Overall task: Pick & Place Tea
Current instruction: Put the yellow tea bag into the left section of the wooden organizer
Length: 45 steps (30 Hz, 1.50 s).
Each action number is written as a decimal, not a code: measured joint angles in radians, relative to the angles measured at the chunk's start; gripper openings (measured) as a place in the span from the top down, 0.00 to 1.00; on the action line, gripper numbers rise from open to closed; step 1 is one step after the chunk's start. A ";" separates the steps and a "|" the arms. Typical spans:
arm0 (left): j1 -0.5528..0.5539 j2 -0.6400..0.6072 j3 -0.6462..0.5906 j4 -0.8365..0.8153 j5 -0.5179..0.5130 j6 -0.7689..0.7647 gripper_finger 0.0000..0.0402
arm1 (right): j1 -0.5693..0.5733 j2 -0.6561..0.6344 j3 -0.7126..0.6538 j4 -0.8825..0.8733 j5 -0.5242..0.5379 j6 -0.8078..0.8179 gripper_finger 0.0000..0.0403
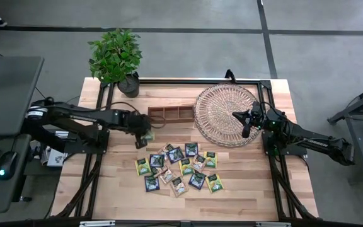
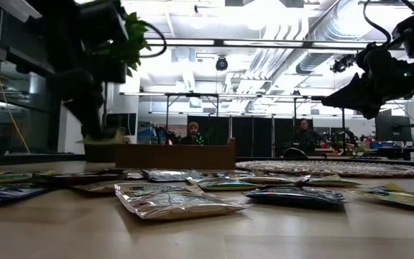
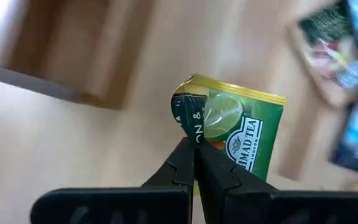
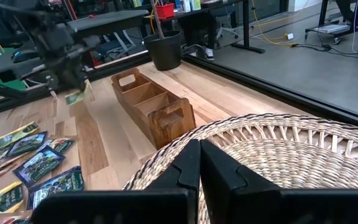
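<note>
Several small flat tea sachets [image 1: 178, 167], yellow-green, dark and beige, lie scattered on the table's near middle. My left gripper [image 1: 145, 135] hovers just near of the wooden three-compartment box [image 1: 171, 114], shut on one yellow-green sachet [image 3: 238, 134]. My right gripper [image 1: 246, 124] waits, shut and empty, above the round wicker tray [image 1: 222, 104]. In the right wrist view the held sachet [image 4: 76, 96] hangs under the left gripper beside the box [image 4: 151, 106]. My left gripper pinches the yellow-green sachet between its two fingers [image 3: 185, 158] at one corner [image 3: 188, 118], where the foil curls over. The fingers come from above, pointing down. The sachet is lifted clear of the table and hangs below the fingertips.
A potted plant [image 1: 116, 58] stands at the table's far left, just beyond the box. The wicker tray fills the far right. Bare wood lies along the near edge [image 1: 188, 208] and to the left of the sachet pile.
</note>
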 joint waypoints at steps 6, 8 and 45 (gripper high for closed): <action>-0.023 -0.007 0.031 -0.011 -0.241 0.090 1.00 | 0.000 0.000 0.000 0.000 0.000 0.000 0.98; -0.038 -0.007 0.036 0.009 -0.302 0.123 1.00 | 0.000 0.000 0.000 0.000 0.000 0.000 0.98; 0.000 0.249 0.039 0.402 -0.670 0.438 1.00 | 0.000 0.000 0.000 0.000 0.000 0.000 0.98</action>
